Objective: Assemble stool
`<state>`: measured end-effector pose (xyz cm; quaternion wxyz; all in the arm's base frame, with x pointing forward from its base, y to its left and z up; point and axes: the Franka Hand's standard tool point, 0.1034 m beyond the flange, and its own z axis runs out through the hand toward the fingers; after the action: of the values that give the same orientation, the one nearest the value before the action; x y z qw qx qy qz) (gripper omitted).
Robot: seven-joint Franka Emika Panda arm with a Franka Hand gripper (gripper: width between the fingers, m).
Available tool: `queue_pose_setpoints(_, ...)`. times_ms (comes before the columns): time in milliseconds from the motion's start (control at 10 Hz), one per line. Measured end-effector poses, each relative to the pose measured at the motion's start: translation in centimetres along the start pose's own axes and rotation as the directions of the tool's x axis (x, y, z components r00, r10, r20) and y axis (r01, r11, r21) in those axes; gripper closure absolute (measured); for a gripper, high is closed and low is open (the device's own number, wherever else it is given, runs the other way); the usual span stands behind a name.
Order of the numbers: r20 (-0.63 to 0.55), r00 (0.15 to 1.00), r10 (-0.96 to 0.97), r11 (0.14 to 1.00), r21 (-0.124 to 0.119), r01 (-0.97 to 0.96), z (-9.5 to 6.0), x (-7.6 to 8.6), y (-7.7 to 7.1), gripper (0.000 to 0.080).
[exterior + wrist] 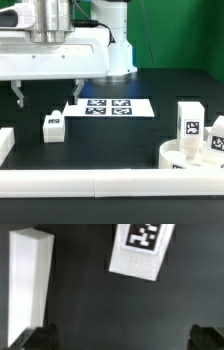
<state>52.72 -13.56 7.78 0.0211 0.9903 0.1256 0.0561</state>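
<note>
My gripper [48, 93] hangs open and empty above the black table at the exterior view's left. Its dark fingertips [42, 338] stand wide apart in the wrist view, with only bare table between them. A loose white leg [53, 123] with a square tag lies on the table just below and in front of the gripper; in the wrist view this leg [135, 259] lies ahead of the jaws, apart from them. The round white seat [185, 158] sits at the exterior view's lower right. One tagged leg stands upright on it; another tagged piece sits tilted at the right.
The marker board [110, 106] lies flat on the table behind the loose leg. A long white rail [100, 181] runs along the front, with another rail block [5, 143] at the left; a rail [28, 280] also shows in the wrist view beside one finger.
</note>
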Motion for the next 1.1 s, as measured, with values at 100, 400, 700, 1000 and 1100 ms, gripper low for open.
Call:
queue_pose_setpoints(100,0.001,1.000,0.000,1.000,0.000,0.000,0.0,0.0,0.0,0.0150)
queue_pose_setpoints(400,0.021,0.999,0.028,1.000,0.003,-0.028,1.1,-1.3,0.9,0.0150)
queue_pose_setpoints(700,0.066,0.997,0.039,0.999,0.017,-0.040,3.0,-2.1,0.5,0.0150)
queue_pose_setpoints(1000,0.177,0.983,0.056,0.995,0.072,-0.070,3.0,-2.1,-0.8,0.0150)
queue_pose_setpoints(1100,0.219,0.975,0.038,0.994,0.096,-0.060,2.5,-1.6,-0.8,0.0150)
